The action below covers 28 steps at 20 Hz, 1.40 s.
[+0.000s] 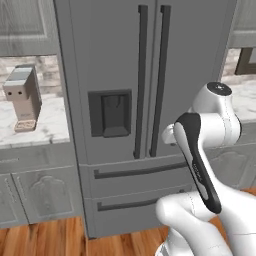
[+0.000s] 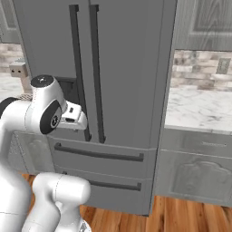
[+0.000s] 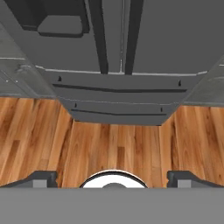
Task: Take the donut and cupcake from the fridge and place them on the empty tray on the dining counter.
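The tall grey fridge [image 1: 120, 60] [image 2: 131, 68] stands straight ahead with both doors shut, so the donut and cupcake are hidden. Two long black handles [image 1: 141, 80] run down its middle, and a dark dispenser panel [image 1: 111, 113] sits on the left door. Both bottom drawers [image 3: 118, 94] are shut too. My gripper [image 3: 113, 178] hangs in front of the fridge at the height of the handles' lower ends, pointing down at the floor. It is open, with its fingertips [image 3: 41, 178] wide apart and nothing between them. The tray and the dining counter are out of view.
A marble wall counter [image 1: 47, 127] on the fridge's left carries a boxy beige appliance [image 1: 22, 97]. Another stretch of marble counter [image 2: 199, 108] runs on the right over grey cabinets [image 2: 195, 176]. Wood floor [image 3: 109, 144] lies in front of the fridge.
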{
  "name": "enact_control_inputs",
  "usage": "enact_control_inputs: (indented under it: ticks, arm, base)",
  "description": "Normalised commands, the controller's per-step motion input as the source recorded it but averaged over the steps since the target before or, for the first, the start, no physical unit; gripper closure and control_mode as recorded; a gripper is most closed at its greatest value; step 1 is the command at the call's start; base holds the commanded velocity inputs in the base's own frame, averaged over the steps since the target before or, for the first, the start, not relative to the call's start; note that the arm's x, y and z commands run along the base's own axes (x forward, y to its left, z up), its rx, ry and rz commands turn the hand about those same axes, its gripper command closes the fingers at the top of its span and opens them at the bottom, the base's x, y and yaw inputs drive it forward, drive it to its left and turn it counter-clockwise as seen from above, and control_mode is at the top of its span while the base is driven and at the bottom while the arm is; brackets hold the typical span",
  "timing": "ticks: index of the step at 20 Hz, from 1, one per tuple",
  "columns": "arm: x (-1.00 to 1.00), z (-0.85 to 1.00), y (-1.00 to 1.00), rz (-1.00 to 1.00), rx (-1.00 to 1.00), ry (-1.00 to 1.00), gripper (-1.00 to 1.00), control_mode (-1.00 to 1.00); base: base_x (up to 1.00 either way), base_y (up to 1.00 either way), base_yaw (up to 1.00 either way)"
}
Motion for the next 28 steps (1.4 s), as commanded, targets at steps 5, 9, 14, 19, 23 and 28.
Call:
enact_control_inputs:
  ticks: [5, 9, 14, 19, 23, 28]
  arm:
    - [0.0, 0.0, 0.0, 0.0, 0.0, 0.0, -1.0, 1.0]
    - [0.0, 0.0, 0.0, 0.0, 0.0, 0.0, -1.0, 1.0]
    - [0.12, 0.0, -0.28, 0.0, 0.0, -0.23, -1.0, -1.0]
    - [0.34, 0.0, -0.3, 0.0, 0.0, -0.51, -1.0, -1.0]
    - [0.58, 0.08, -0.15, 0.0, 0.0, -0.44, -1.0, -1.0]
    - [0.69, 0.36, -0.13, 0.0, 0.0, -0.23, -1.0, -1.0]
  base:
    - [-0.39, 0.28, 0.0]
    - [-0.17, -0.02, 0.0]
    - [0.0, 0.0, 0.0]
    - [0.0, 0.0, 0.0]
    - [0.0, 0.0, 0.0]
    - [0.0, 0.0, 0.0]
